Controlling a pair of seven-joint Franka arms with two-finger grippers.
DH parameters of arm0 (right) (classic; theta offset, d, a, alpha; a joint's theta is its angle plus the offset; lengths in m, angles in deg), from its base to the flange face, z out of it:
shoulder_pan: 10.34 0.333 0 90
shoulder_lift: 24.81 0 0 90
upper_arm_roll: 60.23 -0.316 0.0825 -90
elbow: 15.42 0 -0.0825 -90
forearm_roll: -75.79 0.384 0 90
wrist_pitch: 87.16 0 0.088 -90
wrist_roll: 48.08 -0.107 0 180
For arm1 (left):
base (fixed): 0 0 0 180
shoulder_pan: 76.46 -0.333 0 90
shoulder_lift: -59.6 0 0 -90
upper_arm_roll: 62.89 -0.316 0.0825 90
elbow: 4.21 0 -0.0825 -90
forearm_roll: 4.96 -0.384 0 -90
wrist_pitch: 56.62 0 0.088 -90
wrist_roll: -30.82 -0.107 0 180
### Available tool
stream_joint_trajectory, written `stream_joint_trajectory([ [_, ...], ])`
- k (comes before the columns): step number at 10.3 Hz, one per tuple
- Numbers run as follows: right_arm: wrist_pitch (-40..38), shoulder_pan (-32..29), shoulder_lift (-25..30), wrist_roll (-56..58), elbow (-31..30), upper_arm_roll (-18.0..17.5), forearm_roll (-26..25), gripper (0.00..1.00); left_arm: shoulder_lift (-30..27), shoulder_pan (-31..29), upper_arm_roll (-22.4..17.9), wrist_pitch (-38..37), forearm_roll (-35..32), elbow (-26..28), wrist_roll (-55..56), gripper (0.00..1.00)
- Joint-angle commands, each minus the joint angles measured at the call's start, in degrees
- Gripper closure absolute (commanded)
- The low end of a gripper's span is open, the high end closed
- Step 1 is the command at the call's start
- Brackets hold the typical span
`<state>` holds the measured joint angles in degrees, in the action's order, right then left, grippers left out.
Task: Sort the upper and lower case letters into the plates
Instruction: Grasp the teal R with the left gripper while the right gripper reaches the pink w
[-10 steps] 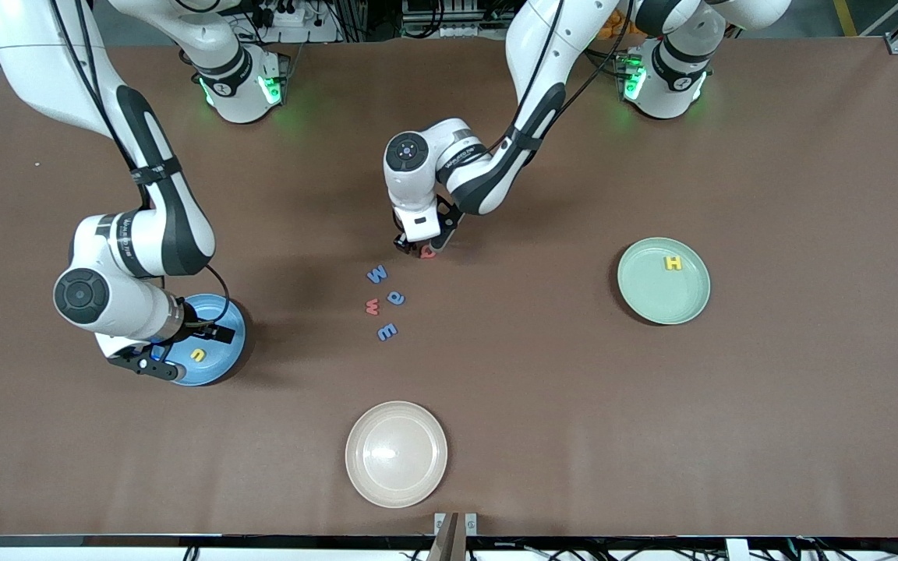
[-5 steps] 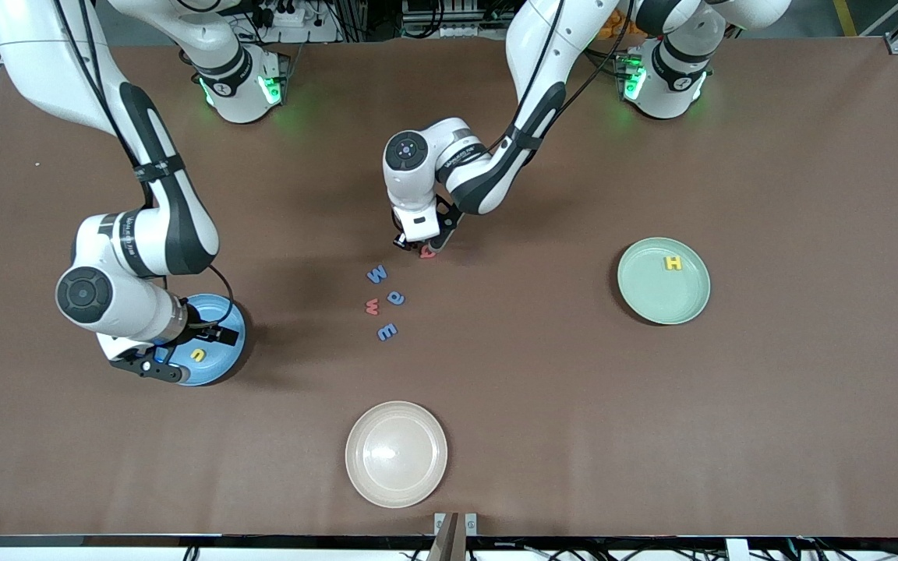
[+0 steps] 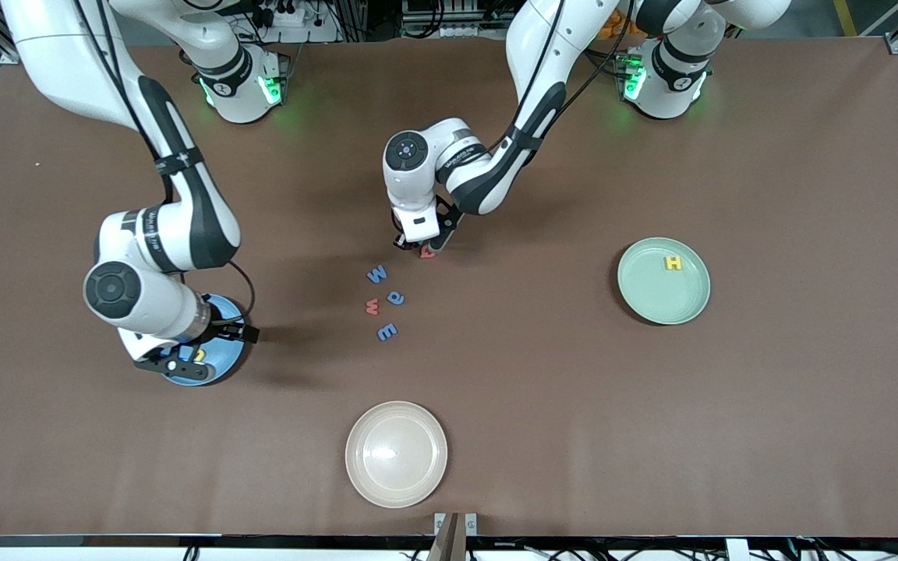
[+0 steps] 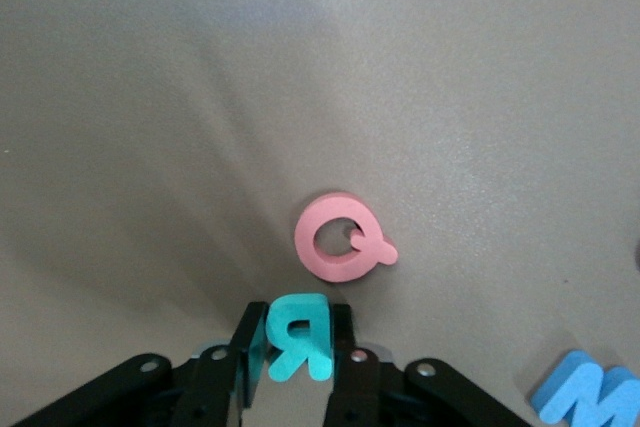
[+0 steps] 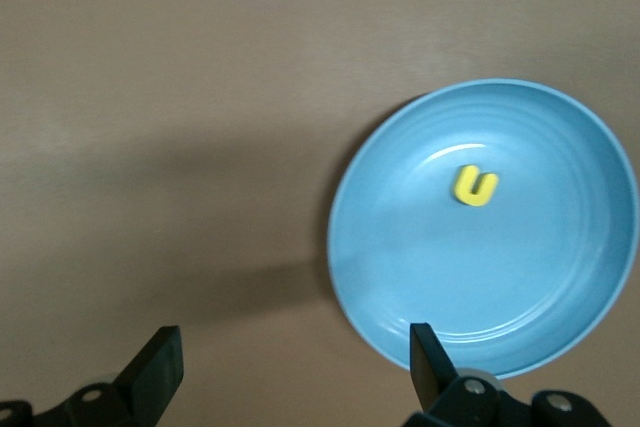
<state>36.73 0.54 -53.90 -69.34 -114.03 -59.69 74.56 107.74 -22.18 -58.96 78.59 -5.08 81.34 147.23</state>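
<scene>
My left gripper [image 3: 415, 248] is down at the table's middle, closing on a teal letter R [image 4: 298, 337] that stands on edge between its fingers. A red Q [image 4: 342, 238] lies flat right beside it [image 3: 427, 251]. A blue M [image 3: 376, 274], a blue a [image 3: 395, 298], a red w [image 3: 372, 307] and a blue E [image 3: 387, 332] lie nearer the front camera. The mint plate [image 3: 652, 300] holds a yellow H [image 3: 673, 263]. The blue plate [image 5: 560, 277] holds a yellow u [image 5: 474, 186]. My right gripper [image 5: 293, 347] hangs open over that plate's edge [image 3: 211, 352], holding nothing.
A cream plate [image 3: 396, 475] sits near the table's front edge, with nothing in it. The right arm's wrist covers much of the blue plate [image 3: 229, 365] in the front view. Bare brown tabletop lies between the letter group and the mint plate.
My left gripper's fingers are closing on the teal R. The right arm has shifted toward the table's middle and risen, now covering more of the blue plate.
</scene>
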Motion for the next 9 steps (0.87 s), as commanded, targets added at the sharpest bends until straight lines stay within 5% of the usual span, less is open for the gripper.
stream_joint_trajectory([
  [1, -0.9, 1.5, 0.4, -0.4, 0.5, -0.5, -0.3, 0.0, 1.0, 0.0, -0.3, 0.0, -1.2, -0.2, -1.0, 0.75],
  [9, -1.0, 4.1, 0.0, -1.8, 0.8, -0.5, -0.2, 0.0, -0.4, -2.5, 0.3, -1.3, -0.8, -0.2, -1.6, 0.77],
])
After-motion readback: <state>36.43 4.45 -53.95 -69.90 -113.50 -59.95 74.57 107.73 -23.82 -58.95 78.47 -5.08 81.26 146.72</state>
